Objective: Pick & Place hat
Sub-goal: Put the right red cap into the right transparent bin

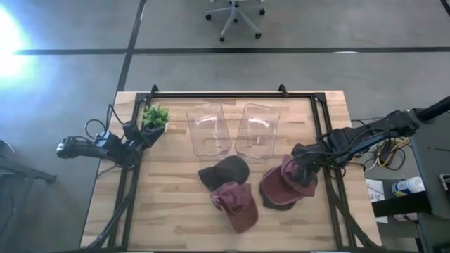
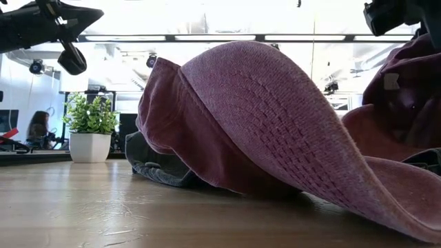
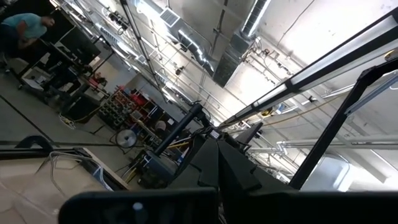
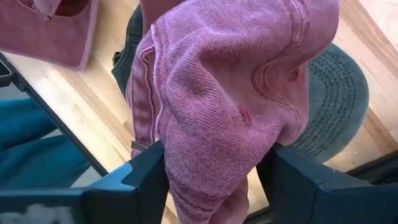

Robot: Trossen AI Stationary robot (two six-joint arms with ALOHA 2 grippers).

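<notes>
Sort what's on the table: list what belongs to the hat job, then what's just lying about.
Job:
- pink hat between the right gripper jaws
- second pink hat
- two dark grey hats
- two clear bins, probably

Lying about:
- potted plant
- left gripper, waiting beside it
</notes>
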